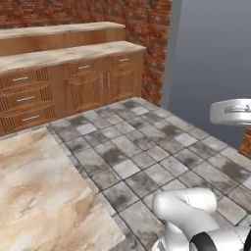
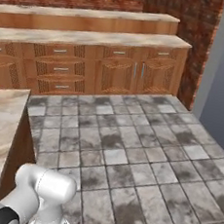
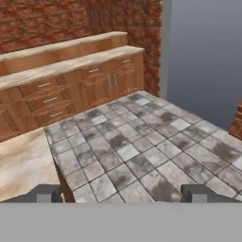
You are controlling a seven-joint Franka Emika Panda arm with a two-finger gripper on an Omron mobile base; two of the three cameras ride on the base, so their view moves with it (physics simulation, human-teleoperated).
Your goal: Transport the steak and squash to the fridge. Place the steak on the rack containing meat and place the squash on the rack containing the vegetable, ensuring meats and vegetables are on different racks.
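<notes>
We see the claw (image 3: 122, 193) released, its two tips set wide apart with nothing between them, looking out over bare tiled floor (image 3: 142, 142). Ahead of it and to its left runs a stretch of wooden cabinets (image 3: 71, 90) against a brick wall (image 3: 52, 23); a marble counter (image 3: 23, 160) lies close on its left. Neither steak, squash nor fridge can be placed from here; we judge the claw must first be carried to wherever they lie.
</notes>
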